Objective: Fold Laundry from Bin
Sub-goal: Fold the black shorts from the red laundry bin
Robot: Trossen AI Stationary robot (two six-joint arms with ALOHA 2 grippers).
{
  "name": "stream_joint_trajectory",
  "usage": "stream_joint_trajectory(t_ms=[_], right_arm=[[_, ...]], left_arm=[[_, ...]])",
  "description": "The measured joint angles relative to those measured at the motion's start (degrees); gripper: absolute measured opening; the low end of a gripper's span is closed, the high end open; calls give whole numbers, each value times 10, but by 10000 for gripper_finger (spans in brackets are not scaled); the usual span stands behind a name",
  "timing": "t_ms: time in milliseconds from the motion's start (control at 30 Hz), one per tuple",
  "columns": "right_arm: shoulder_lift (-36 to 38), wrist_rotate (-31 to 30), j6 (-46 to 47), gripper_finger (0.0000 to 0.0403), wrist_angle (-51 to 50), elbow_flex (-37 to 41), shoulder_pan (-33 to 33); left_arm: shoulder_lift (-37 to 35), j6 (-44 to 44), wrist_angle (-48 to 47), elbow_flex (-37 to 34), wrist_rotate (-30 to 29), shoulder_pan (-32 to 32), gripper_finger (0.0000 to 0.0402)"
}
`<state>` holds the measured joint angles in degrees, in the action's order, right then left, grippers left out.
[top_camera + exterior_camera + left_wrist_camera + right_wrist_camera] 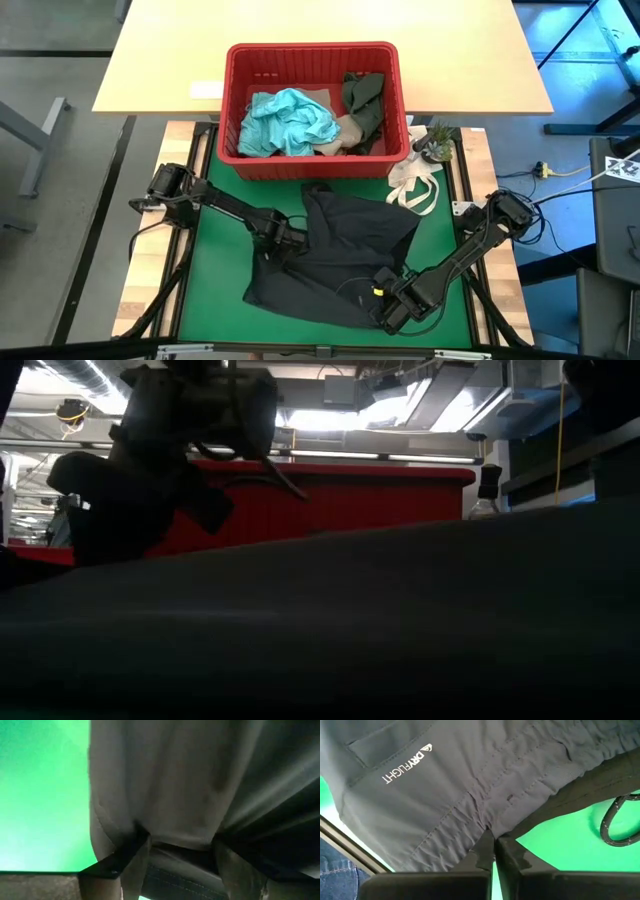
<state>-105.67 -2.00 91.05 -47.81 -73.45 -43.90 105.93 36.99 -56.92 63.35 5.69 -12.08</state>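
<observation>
Green matting (215, 275) covers the near part of the worktop, and a black garment (340, 255) lies spread across it, crumpled and partly folded over itself. On its near right edge sits the right tool (385, 318); the right wrist view shows its fingers (487, 851) pressed together, pinching a stitched hem of the dark cloth beside a printed "DRYFLIGHT" mark (406, 764). A black drawstring loop (620, 820) lies on the mat next to that hem. Farther in, at the garment's left edge, sits the left tool (284, 236); the left wrist view shows its fingers (122, 865) standing apart with grey cloth draped between and over them.

Behind the garment, a white cloth bag (415, 188) with loop handles lies just beside the near right corner of the red bin (312, 160), and a small potted plant (436, 142) stands next to it. Inside the bin lie a light teal garment (290, 122), a beige-tan one (345, 130) and a dark olive one (364, 100). A pale wooden table (160, 50) carries the bin's far part.
</observation>
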Motion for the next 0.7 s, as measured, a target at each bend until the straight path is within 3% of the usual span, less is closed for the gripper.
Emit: stream_joint_trajectory(t_ms=[367, 700], right_arm=[[0, 38, 1, 12, -39, 0, 0], [0, 99, -8, 12, -74, 0, -11]], left_arm=[[-111, 16, -12, 1, -37, -24, 212], [-124, 23, 2, 1, -36, -92, 212]])
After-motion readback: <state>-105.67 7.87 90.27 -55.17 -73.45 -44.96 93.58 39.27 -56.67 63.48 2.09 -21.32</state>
